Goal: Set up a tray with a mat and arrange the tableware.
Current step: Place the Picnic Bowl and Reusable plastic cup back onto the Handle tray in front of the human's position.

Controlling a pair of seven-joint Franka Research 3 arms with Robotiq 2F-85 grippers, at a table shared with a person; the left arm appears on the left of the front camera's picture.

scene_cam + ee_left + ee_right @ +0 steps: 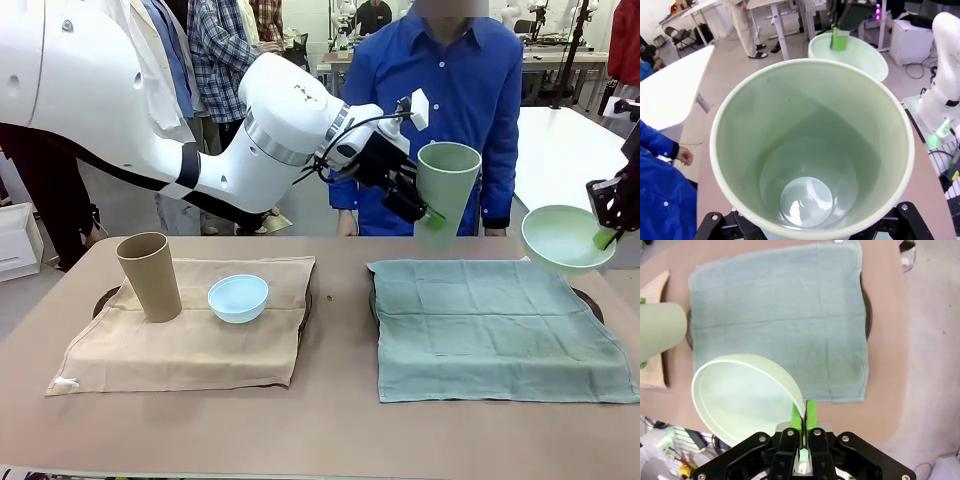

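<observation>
My left gripper (427,211) is shut on the pale green cup (447,190), holding it in the air above the far edge of the green mat (500,325). The left wrist view looks straight down into this cup (812,150). At the right edge, my right gripper (607,236) is shut on the rim of the pale green bowl (566,237), also held above the green mat. In the right wrist view, its green pads (810,415) pinch the bowl's (740,395) rim. The tan cup (150,275) and the light blue bowl (238,297) stand on the tan mat (185,345).
Each mat lies on a dark round tray; a rim (590,300) pokes out beside the green mat. A person in a blue shirt (450,90) stands at the far side, one hand (684,156) hanging by the table edge. The table's front strip (330,430) is bare.
</observation>
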